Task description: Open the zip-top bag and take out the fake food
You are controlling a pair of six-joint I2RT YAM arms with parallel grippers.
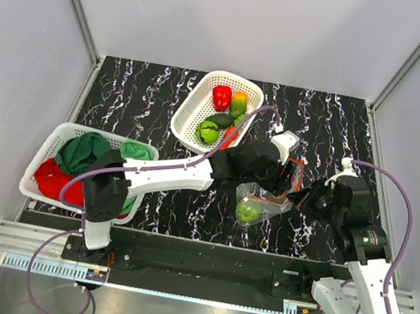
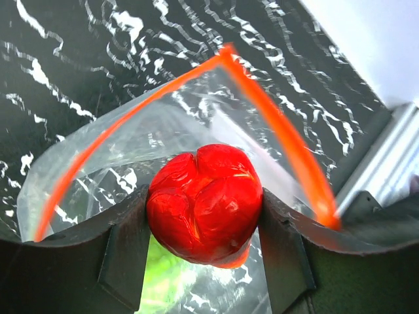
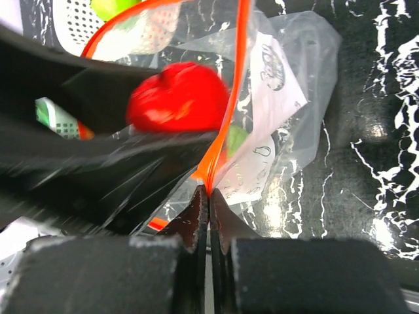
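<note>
Bag: the zip-top bag [image 1: 267,201] is held up over the tabletop [image 1: 138,104] between the two arms. Its mouth is spread wide, so we count the opening step as done.
Right end effector: the right end effector [image 3: 208,208] has its fingers together, pinching the orange zip strip [image 3: 239,78] at one edge of the mouth.
Left end effector: the left end effector [image 2: 206,229] reaches into the mouth and is clamped on a red pepper [image 2: 200,196]. The pepper sits at the opening, not yet clear of the plastic.
Already out: several pieces of fake food [image 1: 221,96] lie in the white basket [image 1: 190,109] beyond the bag, and we judge these removed.
Left to do: lift the red pepper clear, then fetch the green piece [image 1: 248,211] lying deeper in the bag. We cannot tell whether anything else hides behind it.
</note>
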